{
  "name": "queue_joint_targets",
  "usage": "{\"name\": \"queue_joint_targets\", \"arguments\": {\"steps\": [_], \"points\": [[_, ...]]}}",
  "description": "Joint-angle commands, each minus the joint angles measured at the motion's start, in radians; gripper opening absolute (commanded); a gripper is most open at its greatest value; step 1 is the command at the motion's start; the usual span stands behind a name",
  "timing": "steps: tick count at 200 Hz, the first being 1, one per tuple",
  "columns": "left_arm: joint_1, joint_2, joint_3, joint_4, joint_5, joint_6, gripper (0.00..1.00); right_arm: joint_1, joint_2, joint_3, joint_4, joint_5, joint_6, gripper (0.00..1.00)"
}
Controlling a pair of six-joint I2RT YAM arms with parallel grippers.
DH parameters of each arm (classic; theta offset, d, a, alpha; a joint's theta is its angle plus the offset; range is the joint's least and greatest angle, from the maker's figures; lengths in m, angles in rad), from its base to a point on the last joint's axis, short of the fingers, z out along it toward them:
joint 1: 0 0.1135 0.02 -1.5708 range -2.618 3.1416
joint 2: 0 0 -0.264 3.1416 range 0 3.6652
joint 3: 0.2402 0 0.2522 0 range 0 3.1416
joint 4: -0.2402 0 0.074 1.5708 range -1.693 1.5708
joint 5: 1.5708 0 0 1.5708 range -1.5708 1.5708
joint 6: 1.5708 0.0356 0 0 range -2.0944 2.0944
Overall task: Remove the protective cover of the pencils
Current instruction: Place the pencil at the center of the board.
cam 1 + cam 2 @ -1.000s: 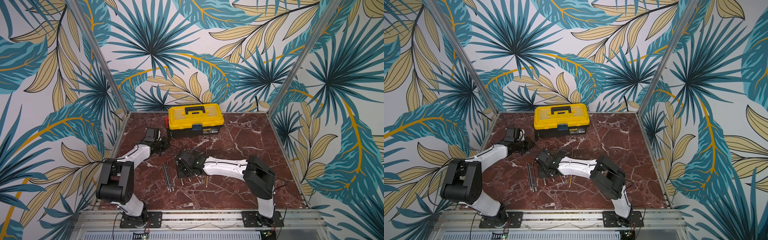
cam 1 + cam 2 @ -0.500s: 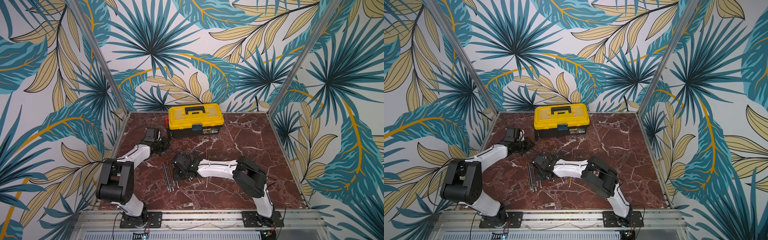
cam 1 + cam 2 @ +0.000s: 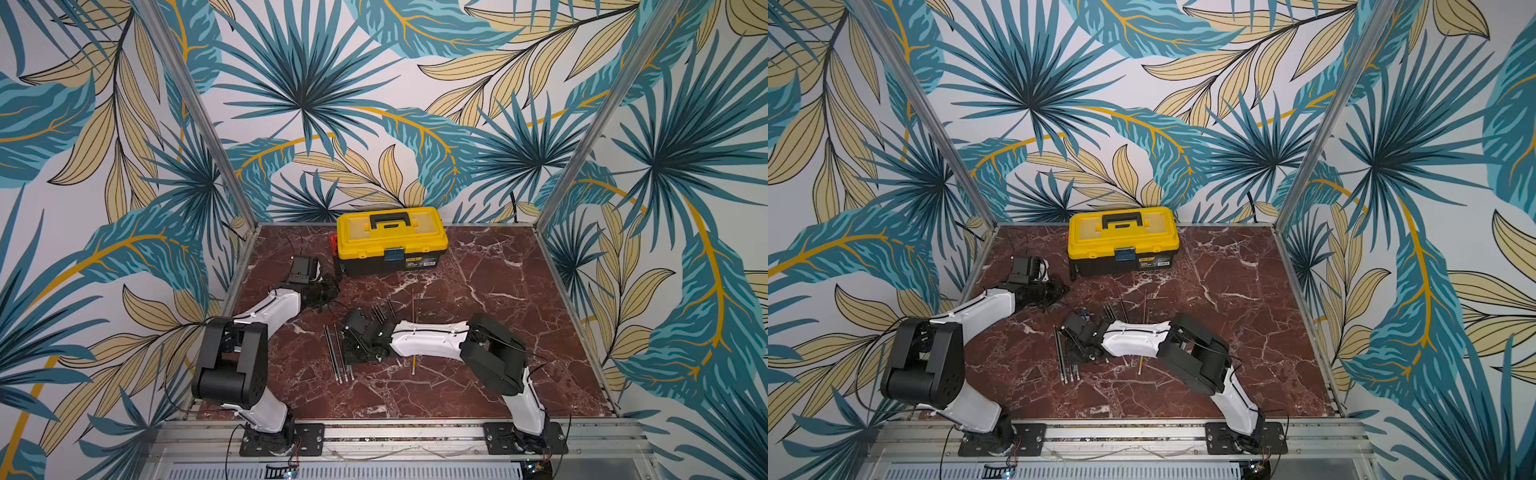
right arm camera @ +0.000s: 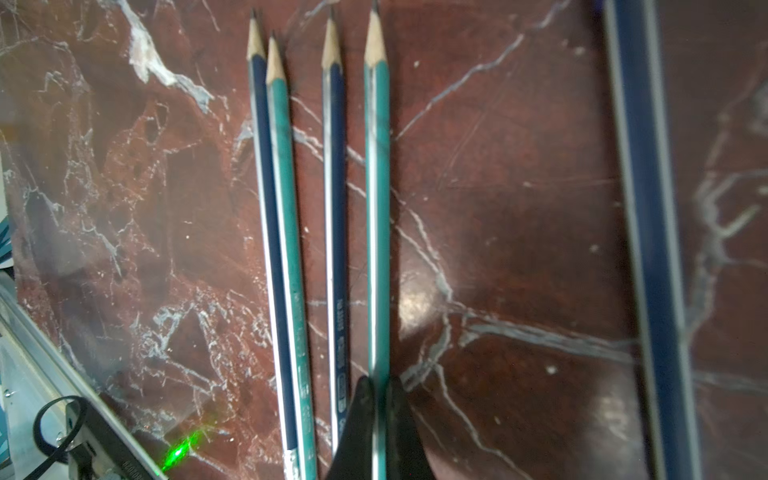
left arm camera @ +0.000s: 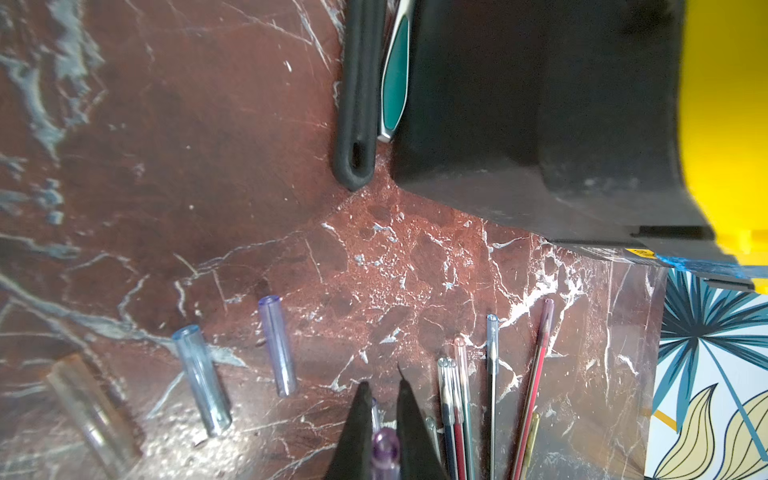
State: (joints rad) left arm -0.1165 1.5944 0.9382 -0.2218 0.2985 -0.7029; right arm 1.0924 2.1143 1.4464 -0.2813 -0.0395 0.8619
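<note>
The R arm has slid over toward the L arm's side since a sec ago. Now the right gripper (image 4: pixel 379 383) sits by the row of bare pencils (image 3: pixel 334 357) near the front of the marble table (image 3: pixel 519 291). It's pinched tight on a teal pencil (image 4: pixel 377 187). That pencil's wood tip is showing & there's no cap on it. In the R wrist view, three of the bare ones lie just beside it, tips the same way. So I think this pencil is done & is being put w/ the finished ones. The L arm hasn't moved; it's by the yellow toolbox (image 3: pixel 390 237). The left gripper (image 5: pixel 382 380) is squeezed on a purple cap (image 5: pixel 385 448), prob one that was pulled off. Three loose caps (image 5: pixel 276 345) lie on the table near it. But the capped pencils (image 5: pixel 492 395), a few of them close by, have clear covers on their tips. So the job isn't over; there are more to pull.
</note>
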Motion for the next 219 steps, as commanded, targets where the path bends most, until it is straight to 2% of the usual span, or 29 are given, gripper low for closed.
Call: {"name": "queue_joint_targets", "arguments": {"steps": [1,62,114,219], "points": [[0.001,-0.011,0.044,-0.007,-0.005,0.014,0.02,0.005,0.023,0.021,-0.002,-0.005,0.009,0.03],[0.001,-0.005,0.047,-0.011,-0.003,0.014,0.02,0.005,0.034,0.040,-0.016,-0.015,0.006,0.10],[0.001,-0.001,0.052,-0.017,-0.004,0.016,0.02,0.006,0.017,0.043,-0.038,0.002,-0.004,0.20],[0.001,0.006,0.056,-0.024,0.000,0.016,0.02,0.005,0.028,0.040,-0.036,0.007,0.000,0.20]]}}
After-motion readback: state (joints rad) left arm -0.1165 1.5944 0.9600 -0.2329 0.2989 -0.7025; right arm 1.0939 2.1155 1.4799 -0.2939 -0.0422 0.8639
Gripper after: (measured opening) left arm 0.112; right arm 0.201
